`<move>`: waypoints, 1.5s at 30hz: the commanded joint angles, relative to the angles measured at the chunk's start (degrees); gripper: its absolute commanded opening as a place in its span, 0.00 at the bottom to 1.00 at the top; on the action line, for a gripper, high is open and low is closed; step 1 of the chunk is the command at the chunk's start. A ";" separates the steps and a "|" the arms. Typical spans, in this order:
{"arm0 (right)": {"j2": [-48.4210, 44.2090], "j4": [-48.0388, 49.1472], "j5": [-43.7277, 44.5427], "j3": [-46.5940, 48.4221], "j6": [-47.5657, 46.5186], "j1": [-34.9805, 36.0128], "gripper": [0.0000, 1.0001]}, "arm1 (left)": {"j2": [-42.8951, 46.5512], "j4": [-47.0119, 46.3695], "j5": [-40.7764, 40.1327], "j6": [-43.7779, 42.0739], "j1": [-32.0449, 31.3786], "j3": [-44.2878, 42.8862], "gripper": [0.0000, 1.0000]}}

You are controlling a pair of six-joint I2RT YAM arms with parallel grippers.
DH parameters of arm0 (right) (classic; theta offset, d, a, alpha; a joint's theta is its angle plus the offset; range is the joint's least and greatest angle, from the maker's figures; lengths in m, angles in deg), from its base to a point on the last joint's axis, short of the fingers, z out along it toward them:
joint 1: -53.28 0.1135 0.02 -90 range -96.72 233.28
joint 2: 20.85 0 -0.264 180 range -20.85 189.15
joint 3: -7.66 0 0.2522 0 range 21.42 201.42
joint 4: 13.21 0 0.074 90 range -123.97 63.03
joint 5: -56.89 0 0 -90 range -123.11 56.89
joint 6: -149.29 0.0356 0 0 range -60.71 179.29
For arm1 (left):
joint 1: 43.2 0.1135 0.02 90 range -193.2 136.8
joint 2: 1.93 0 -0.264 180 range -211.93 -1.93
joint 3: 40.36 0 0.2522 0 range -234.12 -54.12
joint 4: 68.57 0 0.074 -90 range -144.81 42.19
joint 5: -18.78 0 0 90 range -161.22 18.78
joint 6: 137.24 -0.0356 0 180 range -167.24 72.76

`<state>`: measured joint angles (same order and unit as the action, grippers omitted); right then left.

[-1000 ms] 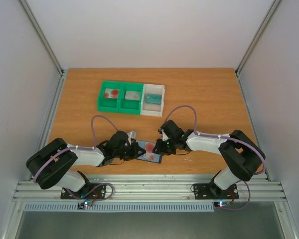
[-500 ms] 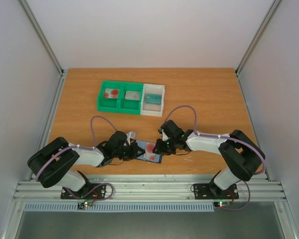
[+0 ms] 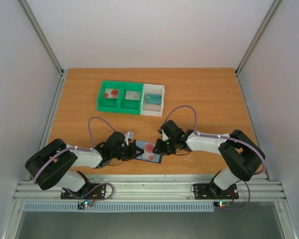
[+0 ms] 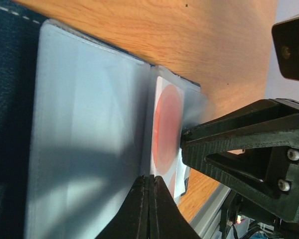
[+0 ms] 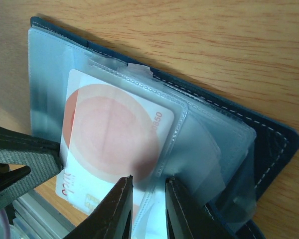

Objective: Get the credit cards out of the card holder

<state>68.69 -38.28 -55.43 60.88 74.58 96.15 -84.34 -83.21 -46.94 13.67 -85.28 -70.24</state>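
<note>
The task was judged partly done: in the green-and-white tray [image 3: 119,108] one credit card [image 3: 111,93] with a red blotch was seen in the leftmost green compartment, and a paler card [image 3: 133,95] in the compartment beside it, while the white end compartment held something that could not be made out. At least one card [image 5: 114,144] was left to be taken out; a sliver of another seemed to show beneath it, though this could not be settled. The card holder [image 3: 148,151] was found on the table [image 3: 214,99], well apart from the tray on its near side, towards the arms' bases, lying open and flat between the two grippers. Its dark stitched edge and cloudy clear pockets were visible, with the remaining card, white with a large red disc, still mostly inside its sleeve. The left gripper [image 4: 149,186] was closed, its jaws meeting at the holder's pocket edge; whether a thin layer was pinched could not be told. The right gripper [image 5: 145,191] was held with its jaws narrowly apart, the tips set at the card's exposed edge and sleeve, and no firm grip was shown. The pull on this card was judged unfinished.
</note>
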 commanded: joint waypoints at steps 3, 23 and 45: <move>2.40 -3.32 5.61 -2.24 -1.35 0.09 0.20 | 2.93 0.09 -0.93 -0.96 0.64 0.65 0.00; -2.52 -3.24 4.26 -2.02 -6.90 -0.13 0.24 | 17.54 21.10 -6.76 -5.49 0.95 -1.55 0.00; -29.54 -21.41 -2.53 10.35 -27.24 -1.28 0.43 | 39.39 42.63 -1.61 -18.62 0.88 -9.43 0.00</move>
<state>40.84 -52.99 -55.35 66.41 53.20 95.10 -46.37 -41.24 -54.22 -0.10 -84.63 -77.80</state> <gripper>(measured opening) 0.421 0.009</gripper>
